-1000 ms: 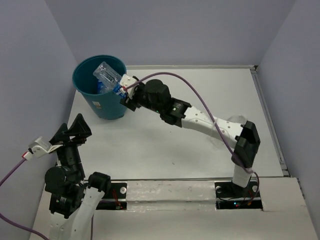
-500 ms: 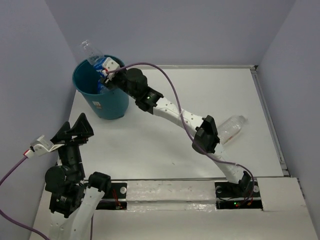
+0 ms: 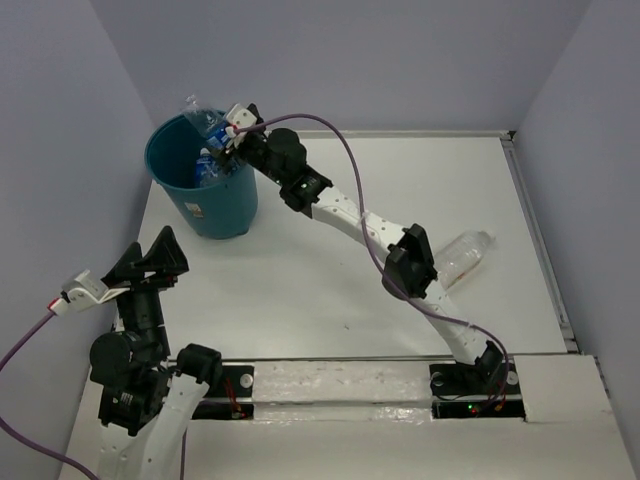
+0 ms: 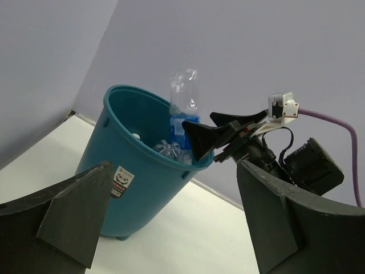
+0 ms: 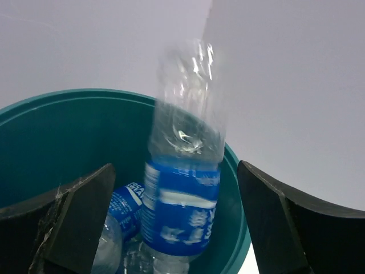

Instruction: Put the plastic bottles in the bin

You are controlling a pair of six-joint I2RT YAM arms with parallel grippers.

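Our right end effector (image 3: 222, 143) reaches over the right rim of the bin (image 3: 205, 205), which stands at the far left of the surface (image 3: 300, 290). Its fingers (image 5: 74, 217) are spread wide and grip nothing. In the right wrist view a bottle (image 5: 182, 188) stands roughly upright in the gap between them, touching neither, and its outline is blurred. The clear, crinkled part of this bottle rises above the rim, while the blue label and lower end sit inside the bin's mouth. From above we see it lean slightly towards the far left. We cannot tell which end carries the cap. Beneath it, more bottles (image 5: 122, 200) with blue labels lie in the bin, though we cannot count them. A clear bottle with a pale cap, the spare bottle (image 3: 463, 252), lies on its side at the right of the surface, well apart from the bin and just beside the right arm's elbow. Our left end effector (image 3: 148, 255) hangs at the near left, facing the bin, with its fingers wide apart and nothing between them.
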